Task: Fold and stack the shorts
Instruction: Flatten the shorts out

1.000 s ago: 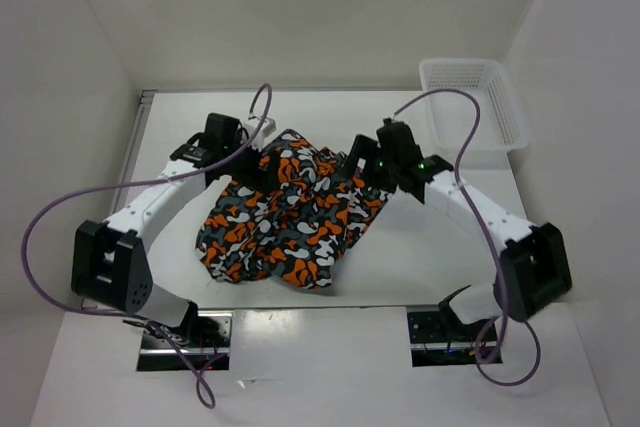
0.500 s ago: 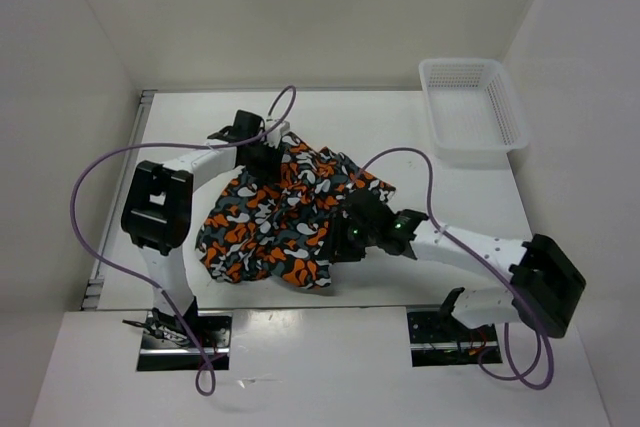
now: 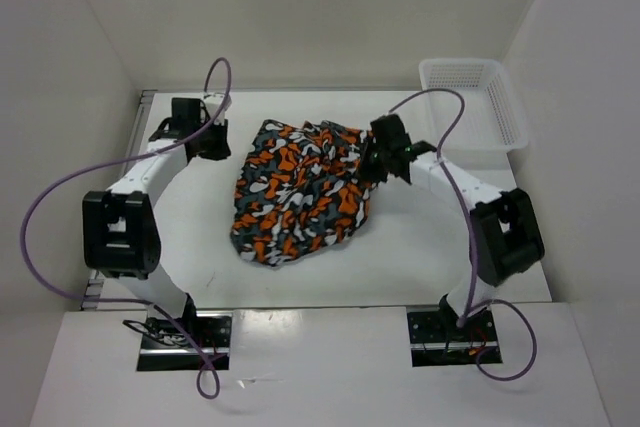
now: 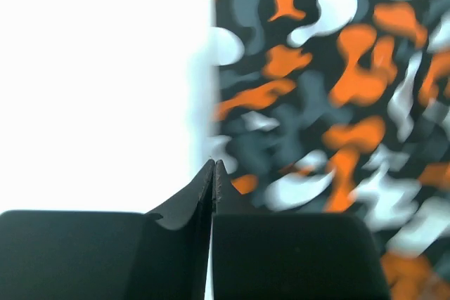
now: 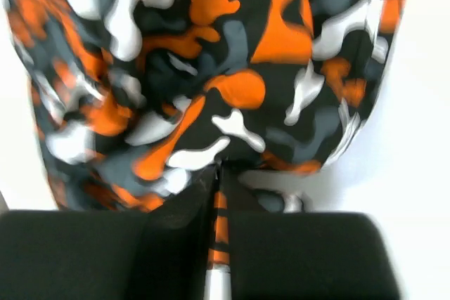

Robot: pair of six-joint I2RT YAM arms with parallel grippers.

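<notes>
The shorts are seen crumpled in a loose heap at the middle of the bench, spread from far right down to near left. The right pincer is clamped on the shorts at their far right edge, a strip of the print being pinched between the fingers, while the left pincer is closed tight with nothing in it, held just left of the fabric's far left edge. A white mesh basket is placed at the far right corner, apart from the shorts.
</notes>
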